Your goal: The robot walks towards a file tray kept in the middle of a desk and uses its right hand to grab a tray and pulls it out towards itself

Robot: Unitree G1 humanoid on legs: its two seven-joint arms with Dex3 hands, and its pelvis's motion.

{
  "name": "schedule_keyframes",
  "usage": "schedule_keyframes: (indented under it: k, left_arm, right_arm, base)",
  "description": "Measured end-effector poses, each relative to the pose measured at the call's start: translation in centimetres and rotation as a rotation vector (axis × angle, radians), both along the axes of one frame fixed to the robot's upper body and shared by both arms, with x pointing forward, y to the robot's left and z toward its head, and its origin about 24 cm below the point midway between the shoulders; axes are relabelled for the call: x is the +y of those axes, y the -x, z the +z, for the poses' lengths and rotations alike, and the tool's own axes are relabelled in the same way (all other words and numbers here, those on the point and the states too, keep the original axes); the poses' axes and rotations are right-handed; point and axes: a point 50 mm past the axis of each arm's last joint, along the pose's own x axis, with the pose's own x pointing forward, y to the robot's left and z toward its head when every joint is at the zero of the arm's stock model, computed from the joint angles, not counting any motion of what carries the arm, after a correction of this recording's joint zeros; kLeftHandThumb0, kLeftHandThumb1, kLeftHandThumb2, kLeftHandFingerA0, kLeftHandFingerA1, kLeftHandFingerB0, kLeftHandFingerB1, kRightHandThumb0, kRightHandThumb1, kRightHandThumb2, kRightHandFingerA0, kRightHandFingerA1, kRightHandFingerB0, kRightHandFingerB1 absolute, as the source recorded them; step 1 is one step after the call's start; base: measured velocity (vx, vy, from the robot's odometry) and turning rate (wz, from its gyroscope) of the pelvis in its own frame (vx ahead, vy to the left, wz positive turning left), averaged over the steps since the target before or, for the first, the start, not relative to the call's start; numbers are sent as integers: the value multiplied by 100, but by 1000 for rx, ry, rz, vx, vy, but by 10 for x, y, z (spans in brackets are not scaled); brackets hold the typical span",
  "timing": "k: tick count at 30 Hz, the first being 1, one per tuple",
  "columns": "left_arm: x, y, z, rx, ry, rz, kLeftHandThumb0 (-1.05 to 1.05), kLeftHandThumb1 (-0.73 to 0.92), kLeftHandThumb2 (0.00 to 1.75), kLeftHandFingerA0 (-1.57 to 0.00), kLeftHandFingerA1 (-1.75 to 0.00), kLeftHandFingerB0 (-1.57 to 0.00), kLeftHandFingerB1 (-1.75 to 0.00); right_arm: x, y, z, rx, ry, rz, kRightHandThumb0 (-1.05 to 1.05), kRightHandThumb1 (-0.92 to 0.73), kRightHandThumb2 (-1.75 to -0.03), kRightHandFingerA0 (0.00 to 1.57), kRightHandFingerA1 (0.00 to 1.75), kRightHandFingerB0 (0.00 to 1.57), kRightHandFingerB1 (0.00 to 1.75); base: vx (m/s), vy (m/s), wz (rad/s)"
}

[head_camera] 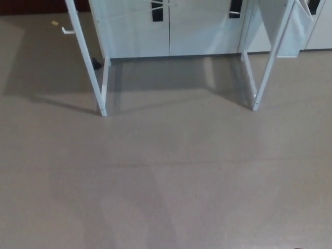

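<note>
The grey smooth floor (166,181) fills most of the head view, and at 12 o'clock stand the white metal legs of the desk (101,88), one pair toward 11 o'clock and one toward 1 o'clock. Behind them are white cabinet doors with dark handles (158,13). The file tray and both hands are out of view, so their state cannot be told.

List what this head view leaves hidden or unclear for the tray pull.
- File tray and desk top: cut off by the top edge of the head view; only the white desk legs and show.
- Both hands: out of frame.
- Small dark thing by the left leg: too small to identify.
- Cabinet doors behind the desk: upper part cut off by the top edge; black handles only partly seen.
- Floor: faint shadows, source not visible.
</note>
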Motion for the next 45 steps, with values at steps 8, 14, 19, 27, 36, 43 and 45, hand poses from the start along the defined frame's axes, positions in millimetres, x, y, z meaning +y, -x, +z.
schedule_keyframes:
  k: [8, 14, 19, 27, 36, 43, 45]
  left_arm:
    - [1, 20, -7, 65, -48, -49, -10, 38, 82, -25, -53, -24, -51]
    - [10, 28, -7, 79, -87, -64, -16, 55, 56, -39, -40, -37, -36]
    - [11, 43, -11, 118, -102, -84, -18, 54, 56, -42, -40, -38, -37]
    - [9, 49, -12, 118, -130, -130, -19, 53, 56, -44, -40, -39, -37]
    - [11, 55, -12, 132, -147, -133, -19, 54, 56, -43, -40, -38, -36]
    - [19, 47, -9, 119, -174, -141, -21, 54, 57, -44, -41, -39, -37]
    - [19, 48, -10, 122, -175, -141, -21, 55, 56, -43, -40, -38, -36]
  right_arm:
    - [0, 13, -5, 44, 1, -7, -23, -52, -55, 65, 52, 54, 48]
    - [7, 19, -9, 60, -6, 23, -24, -53, -55, 63, 51, 54, 47]
    - [8, 36, -15, 107, 0, 28, -25, -52, -55, 66, 52, 53, 47]
    - [0, 45, -16, 124, 61, 57, -35, -50, -54, 68, 52, 54, 46]
    - [5, 43, -15, 117, 98, 105, -34, -50, -54, 70, 53, 55, 46]
    - [10, 39, -17, 115, 97, 120, -35, -50, -54, 70, 53, 56, 47]
    - [10, 41, -18, 119, 96, 119, -40, -41, -70, 66, 62, 53, 56]
  base:
    - [225, 79, -1]
    - [219, 38, 0]
    - [171, -69, 8]
    - [275, -244, 1]
    - [203, 44, -7]
    - [263, 123, -4]
    - [224, 71, 7]
